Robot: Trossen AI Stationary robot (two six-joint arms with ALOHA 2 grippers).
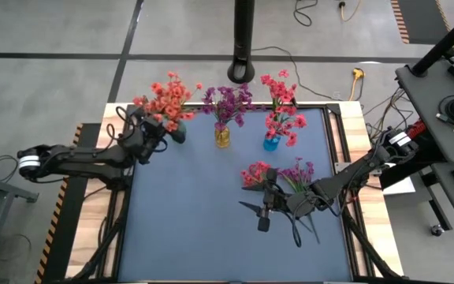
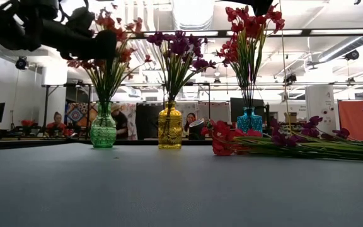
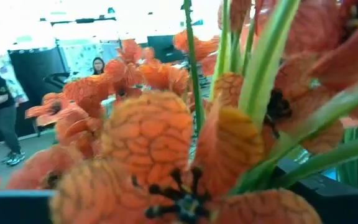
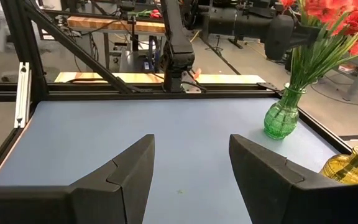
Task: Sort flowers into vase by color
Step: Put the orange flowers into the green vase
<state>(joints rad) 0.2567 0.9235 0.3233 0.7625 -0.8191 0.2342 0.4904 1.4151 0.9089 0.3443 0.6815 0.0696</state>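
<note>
Orange-red flowers [image 1: 166, 100] stand in a ribbed green glass vase [image 2: 103, 128], purple ones [image 1: 228, 102] in an amber vase [image 2: 169, 129] and pink-red ones [image 1: 280, 106] in a blue vase [image 2: 249, 120], the three vases in a row along the far side of the worktop [image 1: 195, 221]. Two more sprays, one pink-red [image 1: 254, 173] and one purple [image 1: 298, 173], lie flat on its smooth grey-blue mat, nearer the right side. The left gripper [image 1: 152, 130] hangs among the orange-red blossoms above the green vase; its wrist camera shows mostly veined fabric petals and green stems, and whether its fingers are apart or closed cannot be told. The right gripper [image 4: 191, 165] hovers high beside the loose sprays, its dark angular fingers held apart on nothing. The mat sits in a wooden, black-railed frame on a grey floor strung with cables; beyond it, a bright workshop where people sit.
</note>
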